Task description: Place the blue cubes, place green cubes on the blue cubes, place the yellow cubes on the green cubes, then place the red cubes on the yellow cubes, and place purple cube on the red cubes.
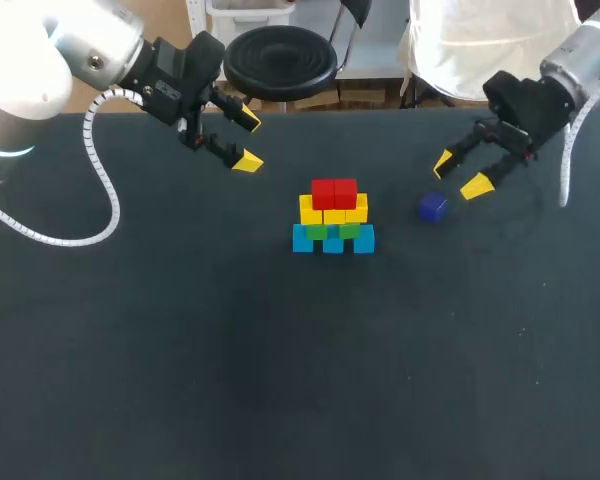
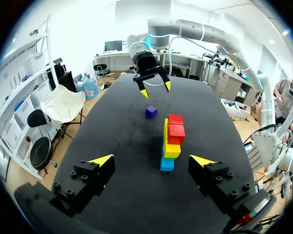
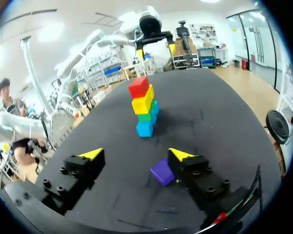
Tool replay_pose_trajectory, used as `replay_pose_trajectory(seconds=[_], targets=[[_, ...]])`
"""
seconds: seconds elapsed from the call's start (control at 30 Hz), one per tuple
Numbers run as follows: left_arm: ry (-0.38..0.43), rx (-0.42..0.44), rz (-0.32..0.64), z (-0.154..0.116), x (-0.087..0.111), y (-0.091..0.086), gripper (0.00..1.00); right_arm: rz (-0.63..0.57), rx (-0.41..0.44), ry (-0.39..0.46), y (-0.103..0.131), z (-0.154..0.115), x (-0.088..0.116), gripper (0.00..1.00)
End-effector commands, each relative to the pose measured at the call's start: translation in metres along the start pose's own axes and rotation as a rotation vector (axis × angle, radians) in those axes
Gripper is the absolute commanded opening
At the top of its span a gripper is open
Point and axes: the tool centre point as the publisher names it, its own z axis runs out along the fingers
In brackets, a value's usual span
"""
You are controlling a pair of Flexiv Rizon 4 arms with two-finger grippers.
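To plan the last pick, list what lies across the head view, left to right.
left gripper → cube stack → purple cube → right gripper

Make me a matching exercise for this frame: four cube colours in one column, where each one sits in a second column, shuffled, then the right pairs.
1. purple cube
2. red cubes
3. blue cubes
4. green cubes

A. bottom layer of the pile
B. lying apart from the pile, near the right gripper
C. top layer of the pile
D. second layer up, under the yellow ones

Pairs: 1-B, 2-C, 3-A, 4-D.
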Motion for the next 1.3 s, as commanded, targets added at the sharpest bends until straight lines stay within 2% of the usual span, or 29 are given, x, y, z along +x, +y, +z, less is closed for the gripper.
replay_pose_trajectory(seconds=[0.03, 0.57, 0.63, 0.73, 1.03, 1.2, 1.3], targets=[[0.002, 0.003, 0.001, 0.000, 0.000, 0.001, 1.00, 0.068, -0.051, -0.175, -0.003, -0.007, -0.002, 1.00], [0.002, 0.003, 0.001, 0.000, 0.000, 0.001, 1.00, 0.071, -0.034, -0.180, -0.002, -0.009, -0.004, 1.00], [0.002, 0.003, 0.001, 0.000, 0.000, 0.001, 1.00, 0.087, 0.080, -0.104, 0.004, -0.011, -0.014, 1.00], [0.002, 0.003, 0.001, 0.000, 0.000, 0.001, 1.00, 0.126, 0.184, -0.013, 0.012, -0.003, -0.019, 1.00], [0.002, 0.003, 0.001, 0.000, 0.000, 0.001, 1.00, 0.197, 0.438, 0.046, 0.051, 0.024, -0.015, 1.00], [0.002, 0.003, 0.001, 0.000, 0.000, 0.001, 1.00, 0.219, 0.566, 0.129, 0.069, 0.034, -0.009, 1.00], [0.002, 0.003, 0.001, 0.000, 0.000, 0.001, 1.00, 0.190, 0.626, 0.159, 0.078, 0.033, -0.009, 1.00]])
